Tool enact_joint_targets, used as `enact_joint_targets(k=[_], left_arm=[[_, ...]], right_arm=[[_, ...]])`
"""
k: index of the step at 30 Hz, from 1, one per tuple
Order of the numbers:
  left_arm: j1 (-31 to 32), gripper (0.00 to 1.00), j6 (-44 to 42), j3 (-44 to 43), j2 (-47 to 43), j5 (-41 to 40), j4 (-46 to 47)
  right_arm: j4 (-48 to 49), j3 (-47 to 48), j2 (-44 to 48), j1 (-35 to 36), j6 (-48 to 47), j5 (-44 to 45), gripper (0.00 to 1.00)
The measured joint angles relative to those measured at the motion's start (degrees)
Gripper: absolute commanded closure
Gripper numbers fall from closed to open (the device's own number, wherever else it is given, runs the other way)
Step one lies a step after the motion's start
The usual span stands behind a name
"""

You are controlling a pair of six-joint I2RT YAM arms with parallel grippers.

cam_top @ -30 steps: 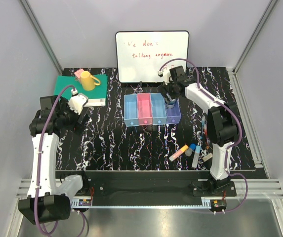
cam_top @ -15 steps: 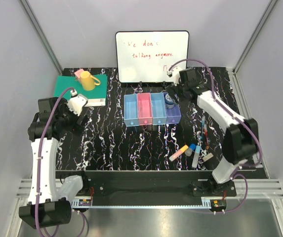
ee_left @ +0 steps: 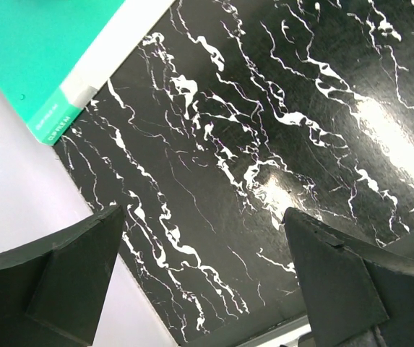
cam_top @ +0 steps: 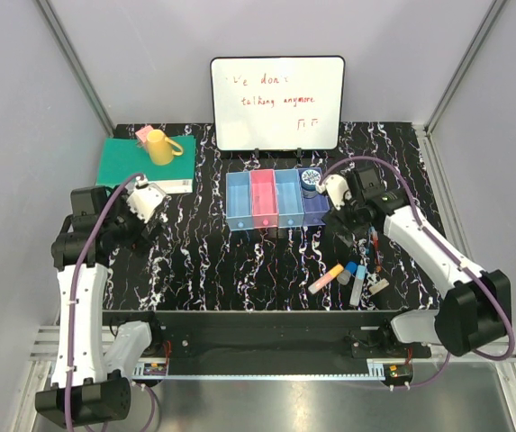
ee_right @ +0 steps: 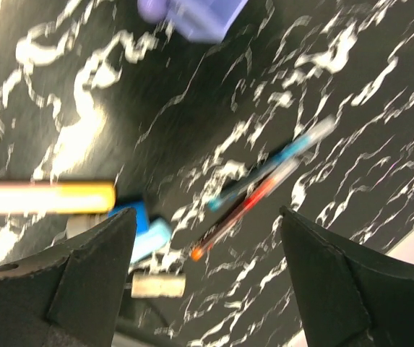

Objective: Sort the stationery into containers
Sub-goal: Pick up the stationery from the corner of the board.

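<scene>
Above a black marbled table (cam_top: 212, 261), the right gripper (cam_top: 343, 225) hovers open just right of 4 joined bins (cam_top: 276, 200), a patterned roll (cam_top: 311, 180) in the purple one behind it. Markers (cam_top: 340, 275) and pens (cam_top: 374, 243) lie nearer the arm's base.

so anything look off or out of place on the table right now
Nothing looks spilled or damaged. The only untidy spot is the loose stationery: markers, thin pens and a tan block lie scattered at odd angles near the right arm. The patterned roll already sits in the purple bin.
</scene>
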State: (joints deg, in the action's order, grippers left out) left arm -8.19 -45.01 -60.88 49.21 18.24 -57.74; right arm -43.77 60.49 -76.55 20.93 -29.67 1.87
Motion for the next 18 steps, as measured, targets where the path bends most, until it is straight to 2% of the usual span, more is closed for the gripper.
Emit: enact_joint_targets(k=[7,18], left_arm=[[0.1,0.01,-2.0,1.0,-1.4,-0.1,-0.9],[0.2,0.01,-3.3,1.0,-2.6,-0.1,-2.2]], right_arm=[[-5.8,-6.8,7.4,0.0,-4.6,0.0,0.14],[-11.6,-20.3,17.5,0.0,-24.0,1.3,0.17]])
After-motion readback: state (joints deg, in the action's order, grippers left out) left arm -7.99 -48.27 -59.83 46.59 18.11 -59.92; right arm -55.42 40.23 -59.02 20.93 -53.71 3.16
